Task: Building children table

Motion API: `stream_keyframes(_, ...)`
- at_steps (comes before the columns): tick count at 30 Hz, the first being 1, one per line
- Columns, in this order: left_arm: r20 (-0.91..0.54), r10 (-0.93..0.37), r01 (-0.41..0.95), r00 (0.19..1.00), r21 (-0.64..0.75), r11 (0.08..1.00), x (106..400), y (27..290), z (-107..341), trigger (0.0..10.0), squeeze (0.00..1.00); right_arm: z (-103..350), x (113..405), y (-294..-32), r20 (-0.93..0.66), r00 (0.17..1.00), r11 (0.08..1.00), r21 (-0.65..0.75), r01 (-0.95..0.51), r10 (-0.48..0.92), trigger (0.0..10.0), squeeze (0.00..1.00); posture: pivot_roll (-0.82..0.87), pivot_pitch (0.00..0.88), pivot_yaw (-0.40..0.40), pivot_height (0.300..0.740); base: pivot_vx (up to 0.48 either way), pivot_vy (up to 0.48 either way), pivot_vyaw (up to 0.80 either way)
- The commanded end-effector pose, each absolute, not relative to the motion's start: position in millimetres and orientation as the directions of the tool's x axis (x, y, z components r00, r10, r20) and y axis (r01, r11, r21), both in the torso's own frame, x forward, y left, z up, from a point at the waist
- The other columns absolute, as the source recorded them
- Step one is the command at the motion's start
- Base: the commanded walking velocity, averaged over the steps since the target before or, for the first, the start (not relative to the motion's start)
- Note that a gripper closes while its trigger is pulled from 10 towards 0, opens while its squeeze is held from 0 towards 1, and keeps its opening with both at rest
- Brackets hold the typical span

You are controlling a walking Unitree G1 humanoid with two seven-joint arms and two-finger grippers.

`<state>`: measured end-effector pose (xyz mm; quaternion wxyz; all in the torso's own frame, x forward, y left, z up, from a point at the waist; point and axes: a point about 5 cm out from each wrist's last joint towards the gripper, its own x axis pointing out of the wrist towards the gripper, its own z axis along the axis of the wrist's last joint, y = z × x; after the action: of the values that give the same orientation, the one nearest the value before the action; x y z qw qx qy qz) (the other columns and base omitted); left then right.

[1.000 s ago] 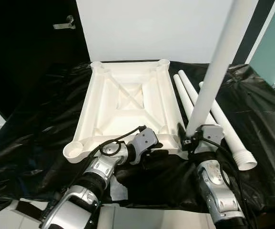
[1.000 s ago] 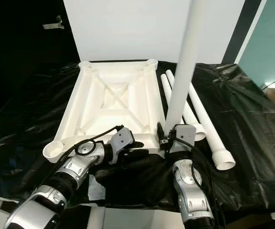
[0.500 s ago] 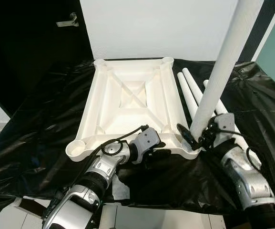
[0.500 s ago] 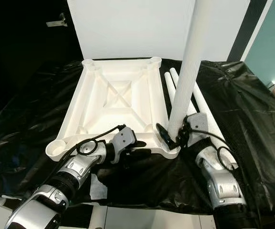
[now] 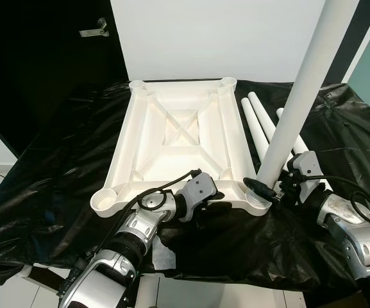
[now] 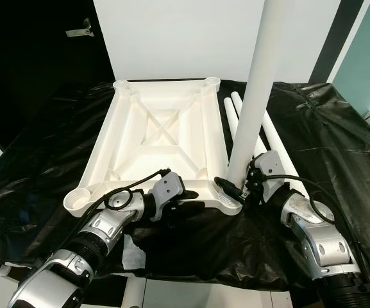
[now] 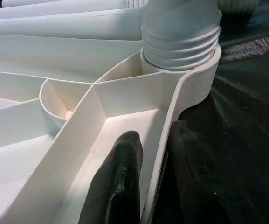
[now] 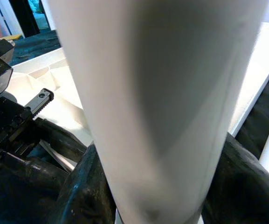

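A white plastic tabletop [image 5: 178, 138] lies upside down on a black sheet, ribs up, with a round socket at each corner. One white leg [image 5: 300, 96] stands nearly upright, and its threaded end [image 7: 181, 37] sits in the near right socket [image 5: 260, 197]. My right gripper [image 5: 266, 187] is shut on this leg just above the socket, a black finger [image 8: 85, 186] on each side of it. My left gripper [image 5: 202, 206] is shut on the tabletop's near rim [image 7: 164, 140], one finger [image 7: 120, 186] inside and the other outside.
Loose white legs [image 5: 260, 122] lie side by side on the black sheet [image 5: 56, 160], right of the tabletop. The near left socket [image 5: 102, 200] holds nothing. A white scrap [image 5: 165, 255] lies at the table's front edge. A white wall and a dark door stand behind.
My right wrist has swung out to the right around the leg while keeping hold of it. The left gripper stays on the rim. The camera has shifted a little.
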<state>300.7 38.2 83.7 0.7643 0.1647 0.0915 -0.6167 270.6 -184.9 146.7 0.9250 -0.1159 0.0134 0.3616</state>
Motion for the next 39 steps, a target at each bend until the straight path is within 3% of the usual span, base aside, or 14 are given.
stream_keyframes(1, -0.482, -0.868, 0.990, 0.122, -0.002, 0.140, 279, 47, 44, 10.0, 0.00, 132, 268, -179, -0.160, 0.720, 0.706, -0.142, -0.694, 0.676, 0.0, 0.00, -0.07, 0.000, -0.002, 0.740, 0.000, 0.000, 0.00)
stream_keyframes(5, -0.482, -0.868, 0.990, 0.121, -0.002, 0.139, 279, 47, 44, 10.0, 0.00, 126, 270, -173, -0.124, 0.776, 0.773, -0.087, -0.629, 0.618, 0.0, 0.00, -0.07, 0.000, 0.001, 0.740, 0.000, 0.000, 0.00)
stream_keyframes(7, -0.487, -0.865, 0.991, 0.118, -0.003, 0.136, 279, 48, 44, 10.0, 0.00, 116, 280, -169, -0.075, 0.954, 0.946, -0.124, -0.299, 0.291, 0.0, 0.00, -0.06, 0.000, 0.007, 0.740, 0.000, 0.000, 0.00)
stream_keyframes(10, -0.488, -0.865, 0.991, 0.114, -0.002, 0.132, 279, 49, 44, 10.0, 0.00, 112, 279, -162, -0.036, 0.994, 0.984, -0.144, -0.106, 0.102, 0.0, 0.00, -0.06, 0.000, 0.009, 0.740, 0.000, 0.000, 0.00)
stream_keyframes(14, -0.490, -0.864, 0.991, 0.117, 0.008, 0.130, 282, 50, 47, 10.0, 0.00, 107, 270, -146, -0.009, 0.999, 0.992, -0.111, -0.050, 0.050, 0.0, 0.00, -0.06, 0.000, 0.009, 0.740, 0.000, 0.000, 0.00)
stream_keyframes(24, -0.492, -0.862, 0.990, 0.123, 0.005, 0.138, 281, 53, 46, 10.0, 0.00, 106, 272, -152, -0.014, 1.000, 0.992, -0.125, 0.015, -0.017, 0.0, 0.00, -0.04, 0.000, 0.011, 0.740, 0.000, 0.000, 0.00)
stream_keyframes(25, -0.491, -0.863, 0.990, 0.121, 0.002, 0.138, 279, 53, 45, 10.0, 0.00, 109, 271, -146, 0.001, 1.000, 0.992, -0.123, -0.029, 0.030, 10.0, 0.00, -0.05, 0.000, 0.003, 0.740, 0.000, 0.000, 0.00)
stream_keyframes(26, -0.490, -0.863, 0.990, 0.121, -0.001, 0.139, 279, 52, 44, 10.0, 0.00, 110, 271, -142, 0.015, 0.998, 0.991, -0.116, -0.060, 0.062, 10.0, 1.00, -0.05, 0.000, 0.001, 0.740, 0.000, 0.000, 0.00)
stream_keyframes(30, -0.487, -0.865, 0.990, 0.120, -0.004, 0.139, 278, 50, 44, 10.0, 0.00, 115, 271, -134, 0.026, 0.985, 0.982, -0.096, -0.165, 0.168, 10.0, 1.00, -0.06, 0.000, 0.005, 0.740, 0.000, 0.000, 0.00)
stream_keyframes(31, -0.486, -0.866, 0.991, 0.118, -0.004, 0.137, 278, 49, 44, 10.0, 0.00, 117, 270, -131, 0.032, 0.975, 0.971, -0.099, -0.216, 0.220, 10.0, 0.86, -0.06, 0.000, 0.005, 0.740, 0.000, 0.000, 0.00)
stream_keyframes(32, -0.485, -0.867, 0.991, 0.115, -0.004, 0.134, 278, 48, 44, 10.0, 0.00, 118, 269, -129, 0.034, 0.965, 0.961, -0.106, -0.255, 0.260, 10.0, 0.53, -0.06, 0.000, 0.005, 0.740, 0.000, 0.000, 0.00)
stream_keyframes(34, -0.485, -0.867, 0.991, 0.115, -0.004, 0.134, 278, 48, 44, 10.0, 0.00, 118, 269, -129, 0.034, 0.965, 0.961, -0.106, -0.255, 0.260, 10.0, 0.53, -0.06, 0.000, 0.005, 0.740, 0.000, 0.000, 0.00)
stream_keyframes(35, -0.488, -0.866, 0.992, 0.108, -0.003, 0.126, 278, 47, 44, 10.0, 0.00, 121, 267, -136, 0.039, 0.941, 0.932, -0.156, -0.327, 0.336, 10.0, 0.00, -0.07, 0.000, 0.011, 0.740, 0.000, 0.000, 0.00)
stream_keyframes(39, -0.490, -0.865, 0.993, 0.105, -0.002, 0.122, 278, 47, 44, 10.0, 0.00, 126, 267, -150, 0.041, 0.925, 0.911, -0.197, -0.362, 0.377, 10.0, 0.00, -0.07, 0.000, 0.011, 0.740, 0.000, 0.000, 0.00)
